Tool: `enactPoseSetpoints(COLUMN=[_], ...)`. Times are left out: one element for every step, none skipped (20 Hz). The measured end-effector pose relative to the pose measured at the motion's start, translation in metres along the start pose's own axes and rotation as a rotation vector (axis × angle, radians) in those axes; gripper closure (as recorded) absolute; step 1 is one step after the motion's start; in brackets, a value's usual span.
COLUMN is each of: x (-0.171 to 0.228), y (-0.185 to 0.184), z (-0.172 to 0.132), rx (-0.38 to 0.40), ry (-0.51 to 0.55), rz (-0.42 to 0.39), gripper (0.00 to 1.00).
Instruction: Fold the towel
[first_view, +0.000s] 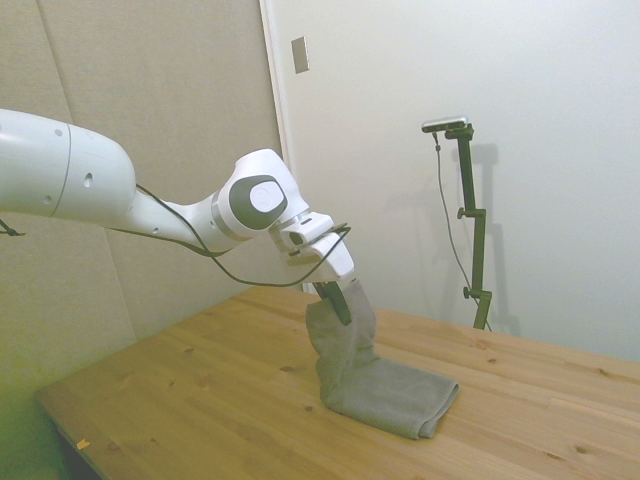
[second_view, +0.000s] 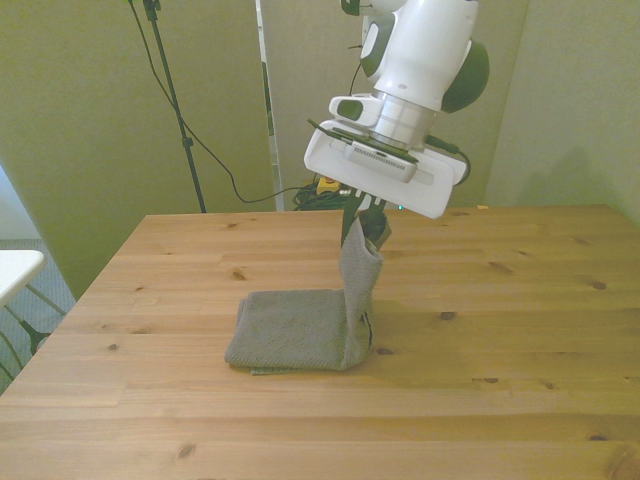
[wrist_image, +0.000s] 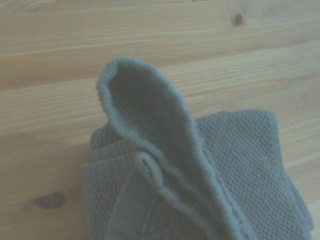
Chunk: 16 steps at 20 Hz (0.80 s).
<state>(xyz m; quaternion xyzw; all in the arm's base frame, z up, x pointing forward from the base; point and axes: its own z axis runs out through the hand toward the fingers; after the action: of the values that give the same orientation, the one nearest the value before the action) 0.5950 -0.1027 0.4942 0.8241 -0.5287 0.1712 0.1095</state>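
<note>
1. On the table (second_view: 520, 300), near its middle, lies the towel (second_view: 295, 330), grey and layered.
2. One end of it is lifted off the wood; the rest rests flat on the boards.
3. From the flat part, the raised flap stands at about 3 o'clock in the front view and at about 11 o'clock in the side view.
4. That flap rises almost upright, leaning slightly, with a soft bend where it leaves the flat stack.
5. Gripper (second_view: 366, 222) pinches the top of the flap, its dark fingers (first_view: 337, 300) pressed together on the cloth.
6. White arm (first_view: 90, 185) slopes down to the gripper from about 10 o'clock in the side view.
7. Wrist view shows the towel (wrist_image: 235, 170) from close by: the lifted edge curls into a narrow open loop, with the knitted layers spread beneath it and bare planks around.
8. A thick folded edge shows on the flat part's end in the side view, at about 4 o'clock from the gripper.
</note>
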Motion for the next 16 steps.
enactPoseSetpoints(x=[0.006,0.012,0.018,0.025,0.030,0.034,0.038,0.041,0.046,0.050,0.054,0.059,0.064,0.069,0.074,0.077], y=[0.006,0.012,0.019,0.025,0.031,0.035,0.040,0.043,0.047,0.050,0.054,0.059,0.064,0.070,0.075,0.080], z=[0.001,0.004,0.010,0.016,0.023,0.029,0.035,0.042,0.048,0.054,0.061,0.068,0.076,0.083,0.091,0.098], rx=[0.007,0.014,0.021,0.030,0.038,0.049,0.062,0.078,0.100,0.125,0.153,0.182,0.209,0.230,0.247,0.266], ry=[-0.007,-0.018,-0.025,-0.035,-0.043,-0.051,-0.060,-0.070,-0.085,-0.104,-0.130,-0.156,-0.178,-0.199,-0.218,-0.240], rz=[0.010,0.021,0.030,0.039,0.044,0.048,0.052,0.055,0.058,0.058,0.059,0.063,0.068,0.071,0.074,0.076], gripper=[1.00,1.00,1.00,1.00,1.00,1.00,1.00,1.00,1.00,1.00,1.00,1.00,1.00,1.00,1.00,0.00])
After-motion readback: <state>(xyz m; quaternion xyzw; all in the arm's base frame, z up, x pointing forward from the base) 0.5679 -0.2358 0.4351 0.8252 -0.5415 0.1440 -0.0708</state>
